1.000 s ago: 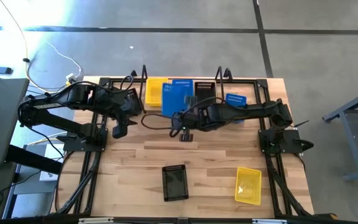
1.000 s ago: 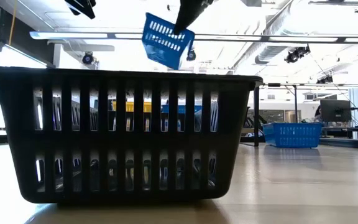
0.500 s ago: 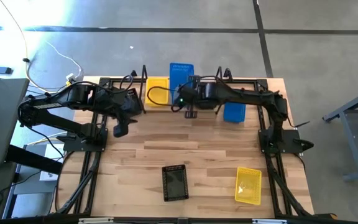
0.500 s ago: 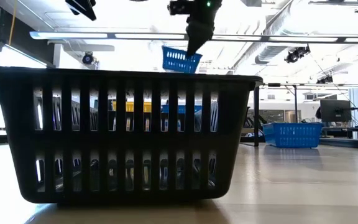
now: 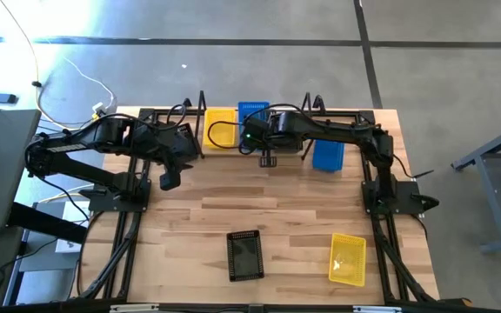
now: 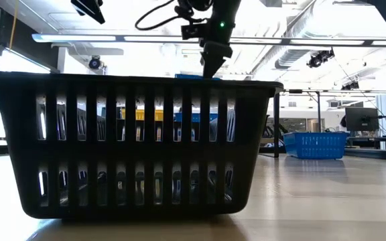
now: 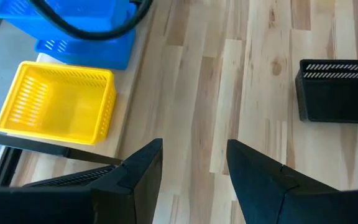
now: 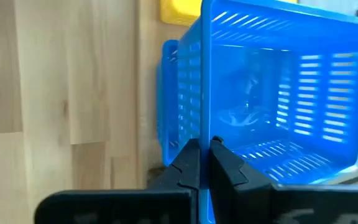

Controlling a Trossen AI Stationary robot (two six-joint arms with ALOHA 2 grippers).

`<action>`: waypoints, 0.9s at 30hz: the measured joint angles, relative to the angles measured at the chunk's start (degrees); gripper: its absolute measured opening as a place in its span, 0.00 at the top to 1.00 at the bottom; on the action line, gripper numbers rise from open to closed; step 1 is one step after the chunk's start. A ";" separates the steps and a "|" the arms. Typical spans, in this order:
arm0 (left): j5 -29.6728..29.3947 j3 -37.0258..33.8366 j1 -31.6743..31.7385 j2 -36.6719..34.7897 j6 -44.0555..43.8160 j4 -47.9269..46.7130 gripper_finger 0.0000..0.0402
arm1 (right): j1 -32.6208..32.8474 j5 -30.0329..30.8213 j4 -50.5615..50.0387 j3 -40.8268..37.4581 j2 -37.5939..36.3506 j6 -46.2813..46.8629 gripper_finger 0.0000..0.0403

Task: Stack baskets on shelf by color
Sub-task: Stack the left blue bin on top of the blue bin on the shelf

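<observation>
Baskets sit mostly along the far edge of the tabletop (image 5: 303, 217), where the low black rod shelf (image 5: 311, 106) stands. The right end effector (image 8: 205, 163) is over the middle of that shelf, its two fingers closed thin on the near wall of a blue basket (image 8: 272, 93), which it holds above another blue basket (image 8: 169, 106) lying below it. From above, the held blue basket (image 5: 252, 111) shows at the shelf's middle, just beside a yellow basket (image 5: 220, 129) on its left. A third blue basket (image 5: 327, 155) lies partly under the right forearm, near the shelf's right end.

The left end effector (image 7: 192, 163) hovers over bare wood at the left of the tabletop, apart from the shelf, fingers spread with a clear gap and nothing between them. Its wrist camera sees the yellow basket (image 7: 58, 102) with blue baskets beyond it, and one black basket (image 7: 339, 90) farther off.

On the near half of the tabletop a black basket (image 5: 244, 255) stands alone at the middle, and a second yellow basket (image 5: 348, 258) lies to its right, the two well apart. In the level view the black basket (image 6: 129, 144) fills the foreground, with the right arm's end effector (image 6: 211, 67) coming down behind its rim.
</observation>
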 joint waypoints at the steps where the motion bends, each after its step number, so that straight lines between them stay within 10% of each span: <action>1: 0.00 0.00 0.01 0.00 -0.03 0.00 0.58 | -0.02 -0.07 -0.02 0.00 0.31 -0.02 1.00; 27: -0.39 0.00 0.01 0.02 -4.39 0.00 0.58 | -3.36 -3.76 0.74 0.00 3.66 0.02 1.00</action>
